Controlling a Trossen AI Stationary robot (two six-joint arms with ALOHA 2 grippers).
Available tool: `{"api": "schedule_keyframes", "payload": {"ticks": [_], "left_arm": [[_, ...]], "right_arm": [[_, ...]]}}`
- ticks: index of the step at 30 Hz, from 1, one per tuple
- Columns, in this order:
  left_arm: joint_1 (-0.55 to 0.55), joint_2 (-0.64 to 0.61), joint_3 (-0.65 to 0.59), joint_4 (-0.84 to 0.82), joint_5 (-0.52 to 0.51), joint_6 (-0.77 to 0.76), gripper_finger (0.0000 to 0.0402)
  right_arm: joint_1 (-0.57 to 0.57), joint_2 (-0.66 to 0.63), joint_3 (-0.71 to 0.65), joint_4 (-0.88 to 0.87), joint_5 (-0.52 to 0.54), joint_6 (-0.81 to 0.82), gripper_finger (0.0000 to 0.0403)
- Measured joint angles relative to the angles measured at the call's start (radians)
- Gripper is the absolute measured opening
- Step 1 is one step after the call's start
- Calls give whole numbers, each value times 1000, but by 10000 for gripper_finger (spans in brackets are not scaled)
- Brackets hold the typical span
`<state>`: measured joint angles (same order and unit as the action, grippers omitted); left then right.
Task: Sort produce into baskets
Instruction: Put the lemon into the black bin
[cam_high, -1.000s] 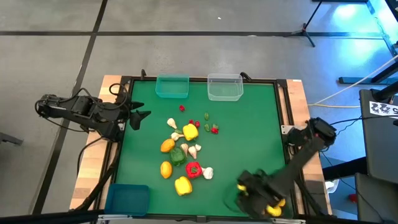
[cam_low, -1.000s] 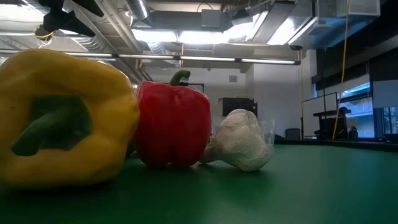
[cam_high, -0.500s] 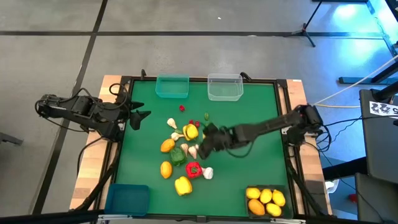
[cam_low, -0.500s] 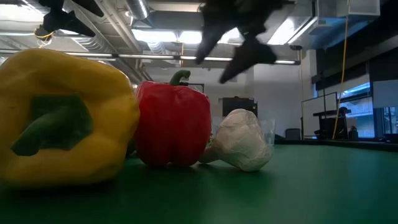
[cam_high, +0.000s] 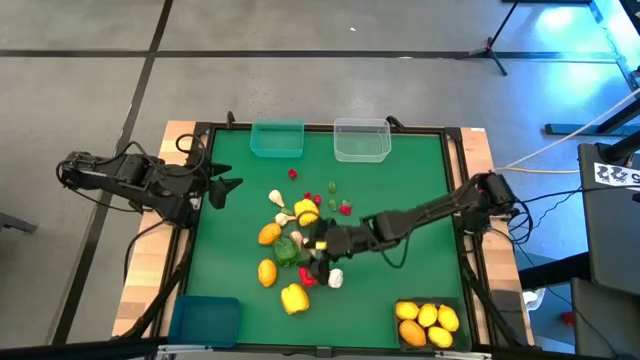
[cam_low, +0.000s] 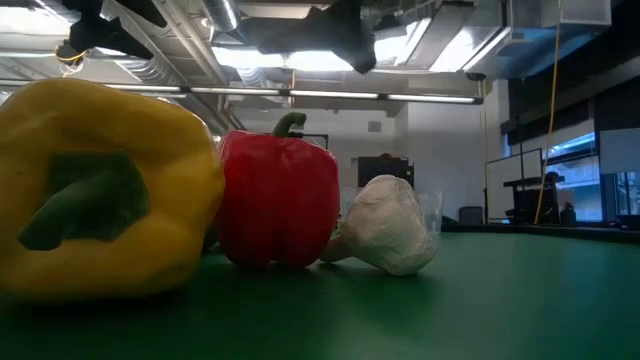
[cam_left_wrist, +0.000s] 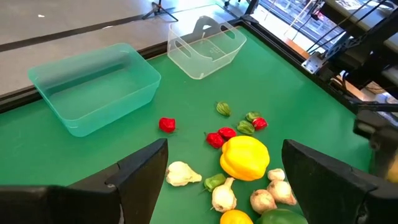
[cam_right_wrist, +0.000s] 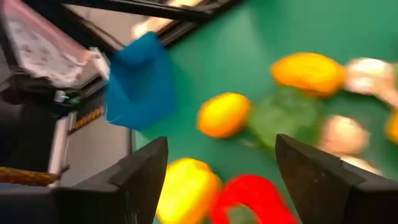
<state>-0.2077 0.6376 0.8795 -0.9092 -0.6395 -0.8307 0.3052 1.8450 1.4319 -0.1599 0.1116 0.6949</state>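
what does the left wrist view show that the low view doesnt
Only the left wrist view shows the teal basket, the clear basket, and small red and green pieces; both views show the left hand, open at the table's left edge. Only the low view shows a red pepper and the ceiling beyond. Both show a yellow pepper, though perhaps not the same one, and garlic.

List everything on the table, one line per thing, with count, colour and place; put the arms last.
Teal basket: one, far edge, empty.
Clear basket: one, far edge beside the teal one, empty.
Blue basket: one, near left corner.
Dark basket: one, near right corner, holding yellow citrus.
Yellow peppers: two, in the central pile.
Red pepper: one, under the right gripper.
Garlic bulbs: several, white, in the pile.
Left gripper: open, left edge, waiting.
Right gripper: open, over the pile.
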Motion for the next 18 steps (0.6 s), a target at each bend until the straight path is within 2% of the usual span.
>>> {"api": "schedule_keyframes", "payload": {"ticks": [5, 10, 14, 18], "left_arm": [[-1, 3, 0, 0, 23, -31, 308], [-2, 41, 0, 1, 191, -12, 308], [-42, 109, 0, 58, 359, 95, 308], [-107, 205, 0, 83, 366, 145, 308]], "right_arm": [[43, 77, 35, -12, 55, -5, 289], [49, 138, 93, -26, 55, -19, 289], [48, 145, 111, -28, 55, -34, 289], [48, 140, 111, -35, 62, -46, 289]]}}
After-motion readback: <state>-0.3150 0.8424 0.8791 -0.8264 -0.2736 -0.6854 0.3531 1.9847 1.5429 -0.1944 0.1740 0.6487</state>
